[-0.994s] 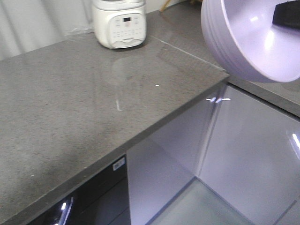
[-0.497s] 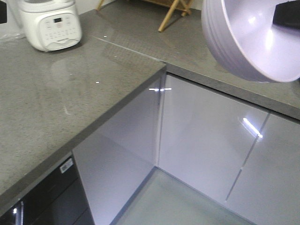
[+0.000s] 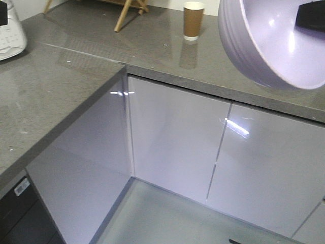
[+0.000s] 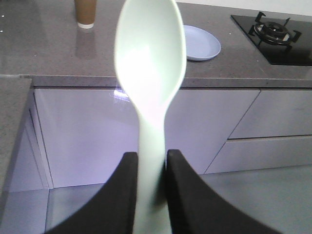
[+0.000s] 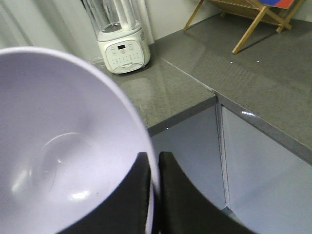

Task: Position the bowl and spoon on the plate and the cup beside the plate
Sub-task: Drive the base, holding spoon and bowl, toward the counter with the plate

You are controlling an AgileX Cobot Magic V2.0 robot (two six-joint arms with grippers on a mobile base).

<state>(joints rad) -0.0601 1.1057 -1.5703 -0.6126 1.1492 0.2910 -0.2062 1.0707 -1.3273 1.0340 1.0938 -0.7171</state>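
My left gripper (image 4: 151, 158) is shut on the handle of the pale mint-green spoon (image 4: 150, 63), whose head stands up in front of the lens. My right gripper (image 5: 155, 161) is shut on the rim of the lavender bowl (image 5: 58, 161), one finger inside and one outside; the bowl (image 3: 274, 40) fills the front view's top right, and a dark finger (image 3: 311, 16) shows inside it. The brown paper cup (image 3: 193, 20) stands upright on the far counter, and the cup (image 4: 85, 13) is left of the pale blue plate (image 4: 202, 44) in the left wrist view.
Grey L-shaped counter (image 3: 56, 96) with glossy lilac cabinet doors (image 3: 172, 142) below. A white blender (image 5: 122, 41) stands at the counter's back left. A wooden rack's legs (image 3: 129, 12) stand left of the cup. A black gas hob (image 4: 275, 34) lies right of the plate.
The front view has swung to the right: the white blender slid off to the left edge and the cup came into sight. The bowl stays fixed in the top right.
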